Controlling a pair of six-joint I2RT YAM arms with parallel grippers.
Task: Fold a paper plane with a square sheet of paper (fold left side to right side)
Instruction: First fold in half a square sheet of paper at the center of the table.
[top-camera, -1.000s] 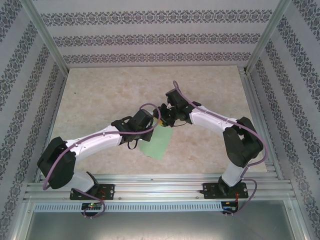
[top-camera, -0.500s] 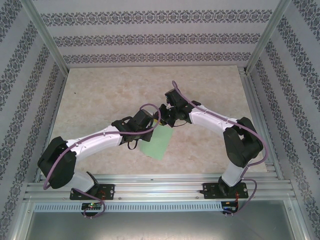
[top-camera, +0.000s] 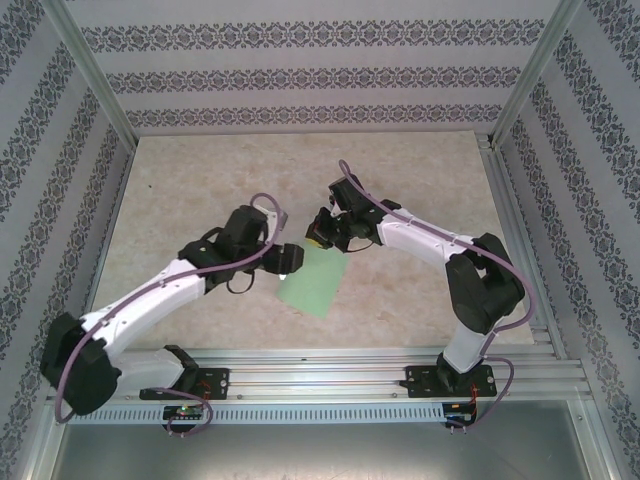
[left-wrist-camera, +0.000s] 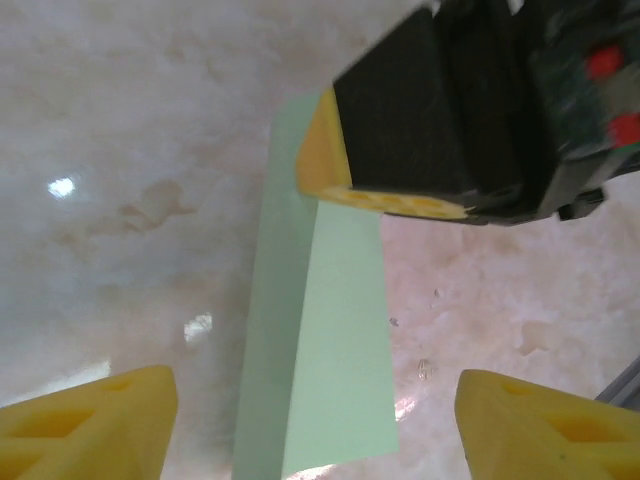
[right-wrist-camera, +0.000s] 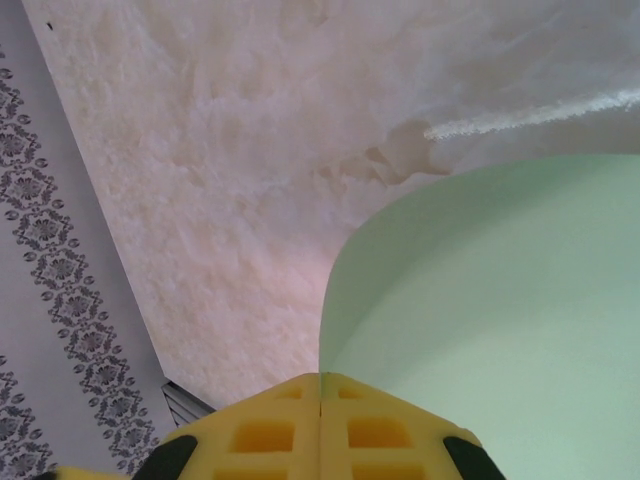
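Observation:
The square sheet of paper (top-camera: 314, 284) is mint-green and hangs folded as a narrow strip above the table between the two arms. In the left wrist view the paper (left-wrist-camera: 325, 340) shows two layers, the upper flap lighter. My right gripper (top-camera: 320, 238) is shut on the strip's far end. In the right wrist view its yellow fingertips (right-wrist-camera: 320, 385) meet on the edge of the paper (right-wrist-camera: 500, 320), which curves up. My left gripper (top-camera: 286, 260) stands open just left of the strip. Its yellow fingers (left-wrist-camera: 95, 425) straddle the paper's near end without touching it.
The marble-patterned tabletop (top-camera: 200, 190) is bare to the left and at the back. Patterned walls (top-camera: 300, 75) close three sides, and an aluminium rail (top-camera: 320, 360) runs along the near edge. The right gripper's black body (left-wrist-camera: 450, 110) hangs close ahead of the left wrist.
My left gripper has opened, let go of the paper and moved up. My right gripper has closed on the strip's far end.

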